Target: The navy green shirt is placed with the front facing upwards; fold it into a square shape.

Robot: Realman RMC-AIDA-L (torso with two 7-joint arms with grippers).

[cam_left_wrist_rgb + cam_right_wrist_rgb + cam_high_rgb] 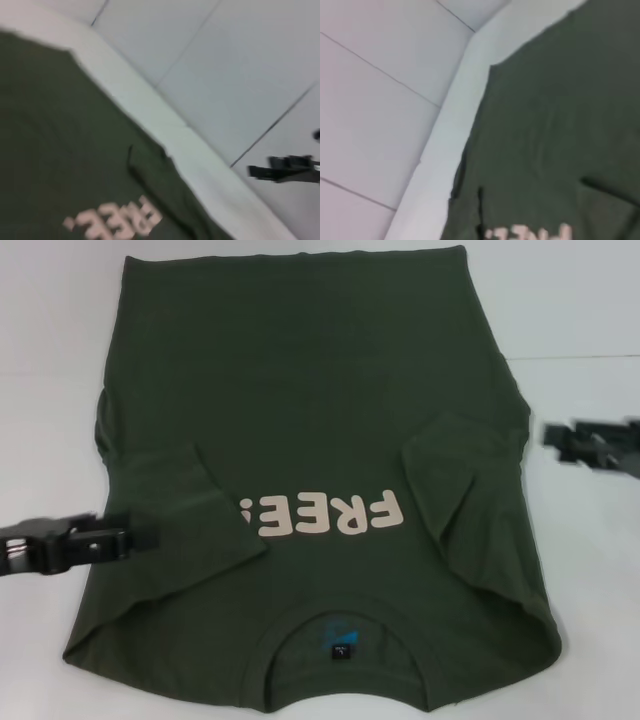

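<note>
Collar: nearest the head camera, the round neckline and blue inner label (341,642) of the navy green shirt (310,400) sit at the near table edge; hem at the far edge.
Shirt position: front up on the white table (580,300), centred between the arms, "FREE!" lettering (327,513) readable from the far side.
Sleeves: both are folded inward over the chest. Left sleeve (195,525) lies as a flap touching the lettering's edge; right sleeve (450,480) lies just beside the other end of the print.
Left gripper (125,538): raised over the shirt's left edge near the folded sleeve. It is not pinching cloth; whether its fingers are spread, I cannot tell.
Right gripper (560,440): off the shirt over bare table, near the right side seam, holding nothing visible; finger state cannot be told. It also shows in the left wrist view (280,169).
Progress (judged): sleeve folds done; body outline narrowed but uneven at the shoulders.
Remaining (judged): lengthwise fold, collar toward hem or the reverse, then squaring; roughly one third complete.
</note>
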